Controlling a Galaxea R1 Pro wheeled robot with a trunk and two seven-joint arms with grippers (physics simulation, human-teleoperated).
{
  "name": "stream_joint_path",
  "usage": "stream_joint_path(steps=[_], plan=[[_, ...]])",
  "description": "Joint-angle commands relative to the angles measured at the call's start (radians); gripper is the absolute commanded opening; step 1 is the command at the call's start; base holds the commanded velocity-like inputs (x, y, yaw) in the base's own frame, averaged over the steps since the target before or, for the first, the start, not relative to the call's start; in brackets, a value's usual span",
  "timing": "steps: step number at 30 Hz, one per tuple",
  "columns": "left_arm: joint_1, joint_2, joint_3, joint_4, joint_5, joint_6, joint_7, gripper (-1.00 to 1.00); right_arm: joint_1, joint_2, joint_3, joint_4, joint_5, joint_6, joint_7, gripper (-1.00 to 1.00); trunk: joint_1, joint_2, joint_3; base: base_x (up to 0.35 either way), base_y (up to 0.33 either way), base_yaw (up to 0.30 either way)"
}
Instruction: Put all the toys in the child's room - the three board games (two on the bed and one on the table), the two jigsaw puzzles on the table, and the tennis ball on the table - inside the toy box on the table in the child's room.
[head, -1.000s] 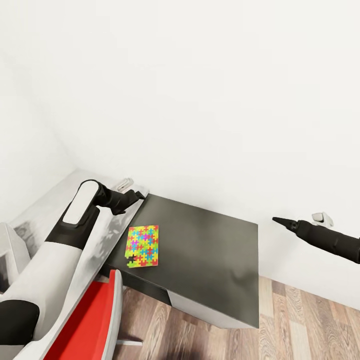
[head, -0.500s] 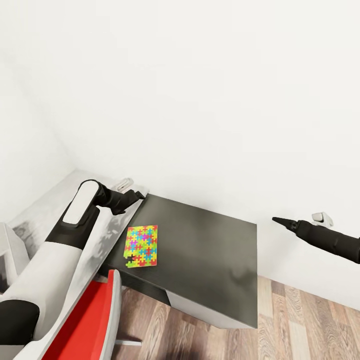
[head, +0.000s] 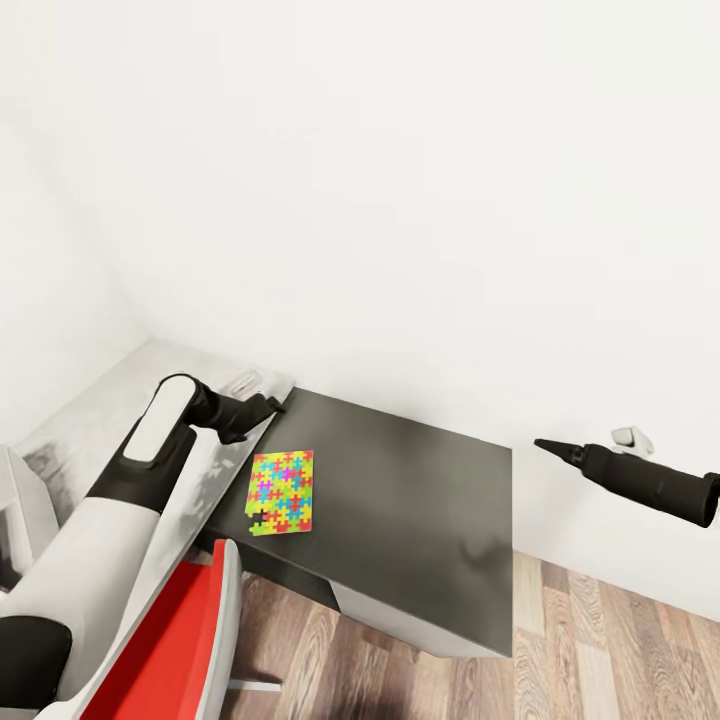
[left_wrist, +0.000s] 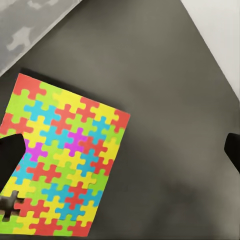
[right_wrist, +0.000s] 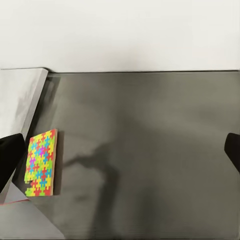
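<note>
Readable text: none — no words, numbers, brands or signs anywhere.
Jigsaw puzzle (head: 283, 491): coloured interlocking pieces only — no print or lettering.
Table (head: 430, 520): plain dark top, unmarked.
Wall (head: 400, 200): blank white, nothing written.

From the head we look down at the table (head: 420, 500), while both wrist cameras, the left nearer, share its jigsaw puzzle (left_wrist: 65, 160).
</note>
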Motion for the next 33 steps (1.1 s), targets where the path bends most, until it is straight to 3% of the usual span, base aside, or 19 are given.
stream_joint_path(steps=[1,8,9,14,19,23,33], plan=[[-0.001,0.001,-0.002,-0.001,0.009,0.0,0.01,1.0,-0.001,0.0,-0.001,0.0,0.01,0.004,0.01,1.0,0.001,-0.002,-0.002,0.0,-0.002,0.0],[0.017,0.031,-0.002,0.035,0.011,-0.039,-0.017,1.0,-0.002,-0.001,0.054,0.0,0.01,0.004,0.01,1.0,0.001,-0.002,-0.002,0.0,0.0,0.0],[0.02,0.053,-0.003,0.067,0.01,-0.05,-0.075,1.0,-0.002,-0.001,0.067,-0.001,0.01,0.004,0.011,1.0,0.001,-0.002,-0.002,0.0,0.0,0.0],[0.021,0.066,-0.01,0.139,0.006,-0.058,-0.165,1.0,-0.002,-0.002,0.076,-0.001,0.01,0.004,0.018,1.0,0.001,-0.002,-0.002,0.0,0.0,0.0],[0.02,0.066,-0.013,0.17,-0.01,-0.06,-0.217,1.0,-0.002,-0.002,0.079,-0.001,0.011,0.004,0.043,1.0,0.001,-0.002,-0.002,0.0,0.0,0.0],[0.017,0.059,-0.015,0.191,-0.052,-0.062,-0.255,1.0,-0.001,-0.002,0.081,-0.001,0.012,0.004,0.074,1.0,0.001,-0.002,-0.002,0.0,0.0,0.0],[0.016,0.038,-0.009,0.209,-0.084,-0.092,-0.276,1.0,-0.001,-0.002,0.08,0.0,0.012,0.004,0.092,1.0,0.001,-0.002,-0.004,0.0,0.0,0.0]])
